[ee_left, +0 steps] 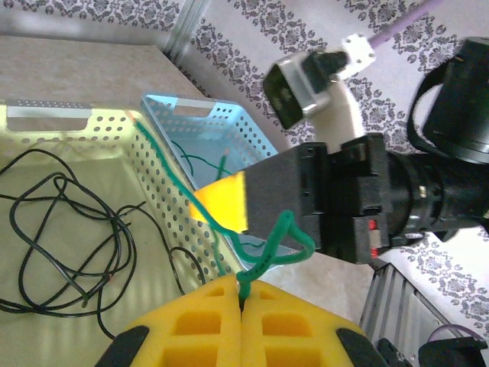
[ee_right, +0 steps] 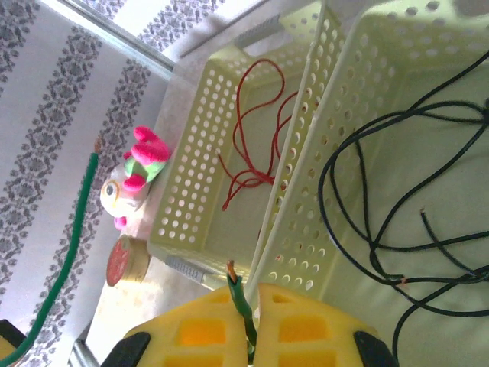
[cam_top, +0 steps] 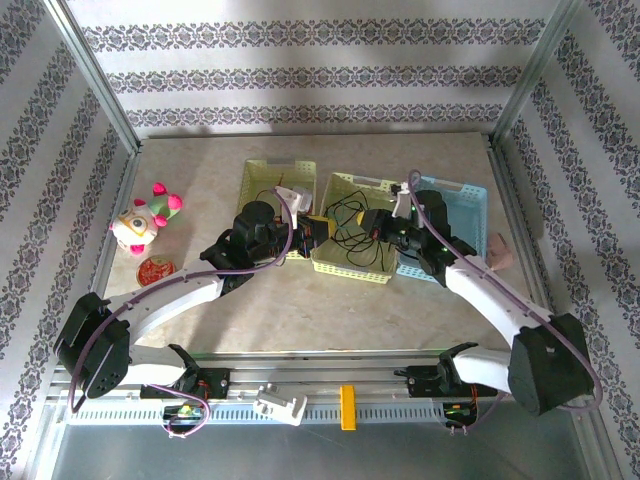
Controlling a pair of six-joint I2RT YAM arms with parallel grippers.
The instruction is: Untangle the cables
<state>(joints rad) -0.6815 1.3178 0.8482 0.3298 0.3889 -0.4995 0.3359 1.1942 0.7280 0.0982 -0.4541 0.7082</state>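
**Green strand held by both arms over the baskets.** My left gripper (ee_left: 241, 297) is clamped on the green cable (ee_left: 289, 222) just below a kinked loop. My right gripper (ee_right: 248, 312) is pinched on a green strand near its cut end, with the bare tip just clear of the pads. I judge both to be the same cable. The two grippers stand close together above the middle basket (ee_left: 157, 202), so the strand hangs in the air. A long free run slants from the left gripper across the wall next to the blue basket (ee_left: 229, 122).

The red cable (ee_right: 246, 130) lies alone in the left basket (ee_right: 191, 176). The black cables (ee_left: 69, 229) lie in loose loops on the floor of the middle basket. Thin green wires (ee_left: 200, 160) lie in the blue basket.

**Step in hand.** As I judge it, the green strand is lifted free of the black loops and ready to be put away, late in the sort.

**Next move.** I need to carry the strand sideways over the blue basket. It must stay high enough that the trailing run clears the wall and drags no black loop, and the left grip lets go first, before the right gripper carries it over.
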